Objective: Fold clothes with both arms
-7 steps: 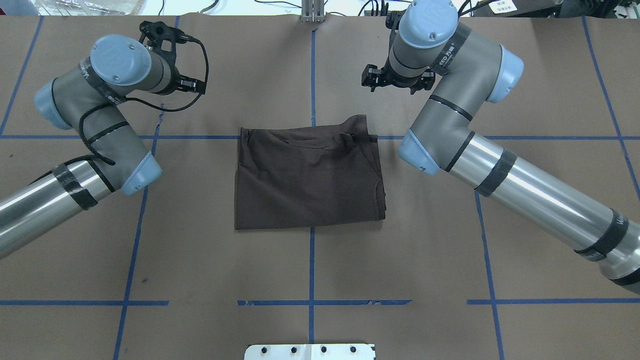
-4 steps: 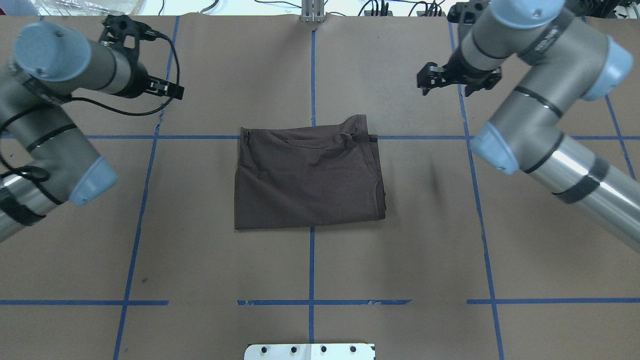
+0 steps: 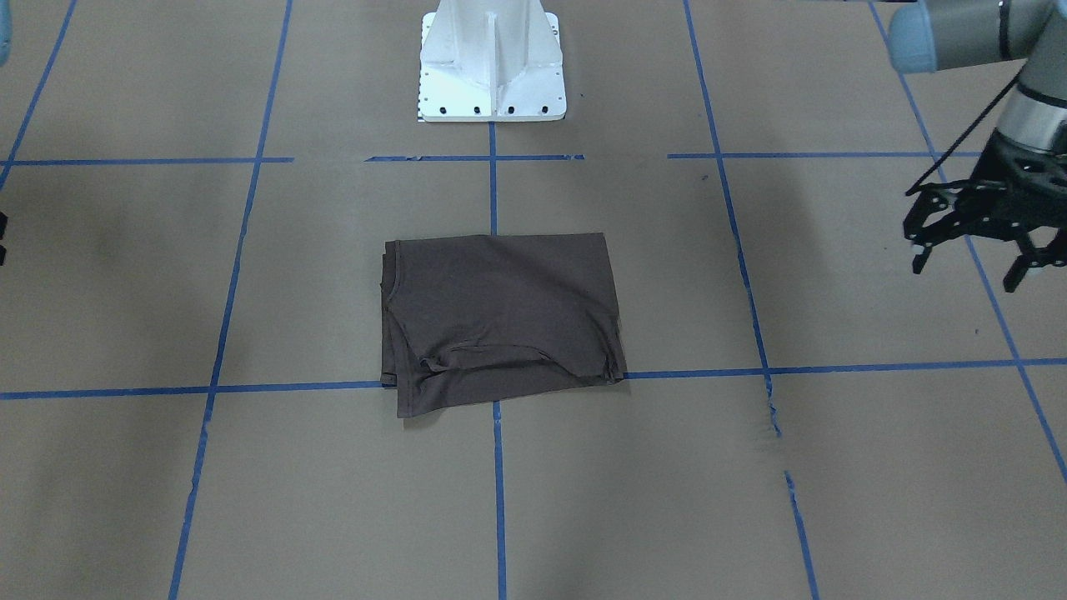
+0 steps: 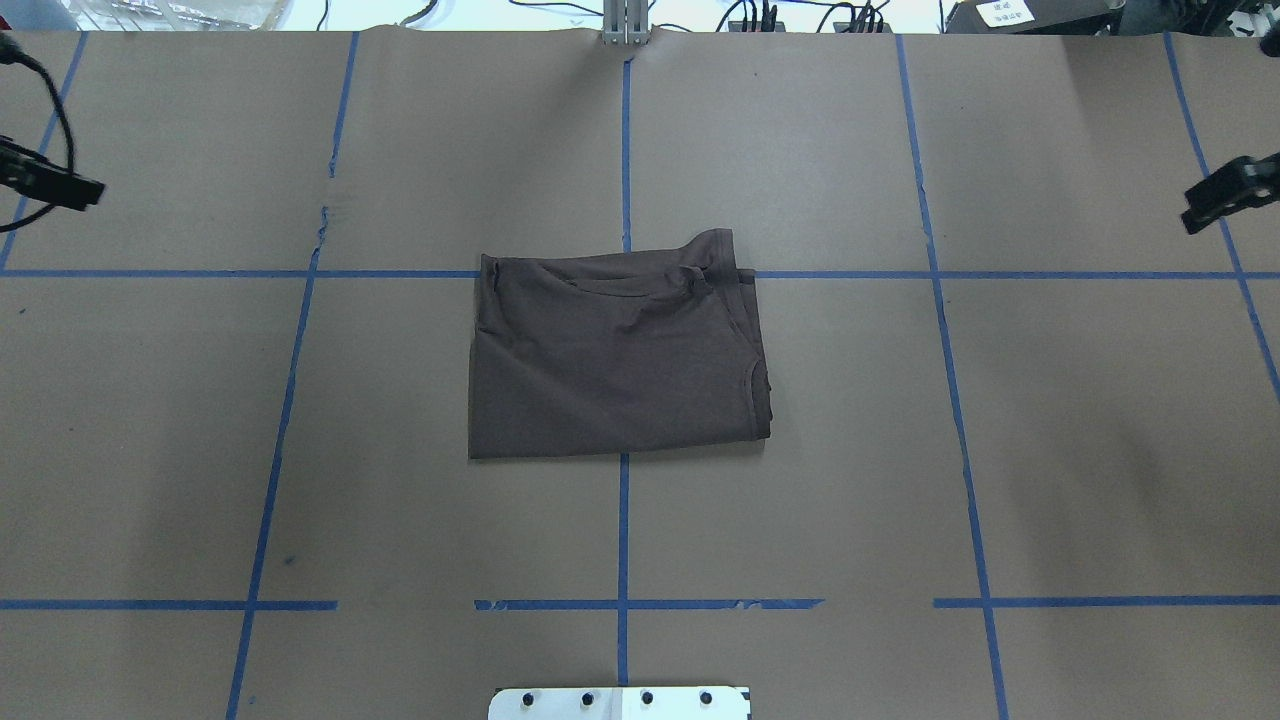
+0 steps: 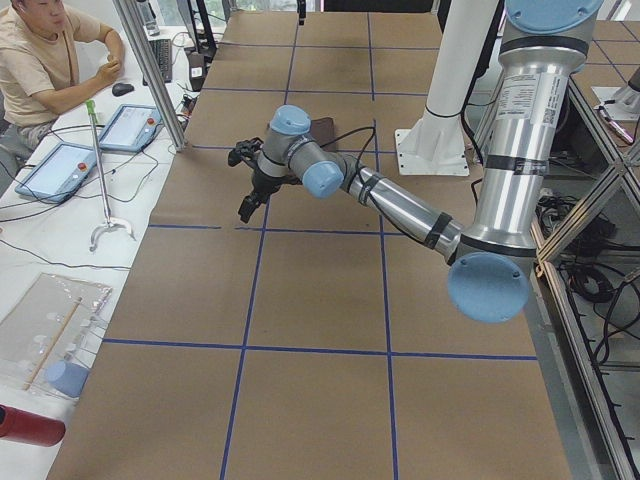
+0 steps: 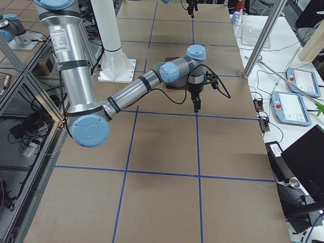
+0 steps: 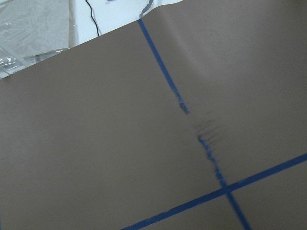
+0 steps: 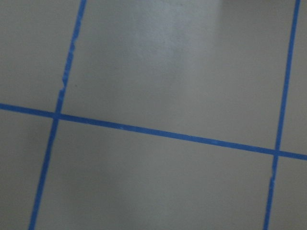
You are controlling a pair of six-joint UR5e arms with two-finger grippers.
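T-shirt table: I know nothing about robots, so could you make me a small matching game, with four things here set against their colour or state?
Things:
1. T-shirt
2. left gripper
3. pedestal base
4. tape lines

Descriptions:
A. white, standing upright
B. dark brown, folded, lying in the middle
C. blue, forming a grid
D. black, open, off to one side, holding nothing

Pairs: 1-B, 2-D, 3-A, 4-C

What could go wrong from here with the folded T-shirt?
1. The dark brown T-shirt is folded unevenly: one flap sticks out past its far edge, so another fold may come out crooked.
2. The paper cover is scuffed at a gap in the tape; the open left gripper might snag there.
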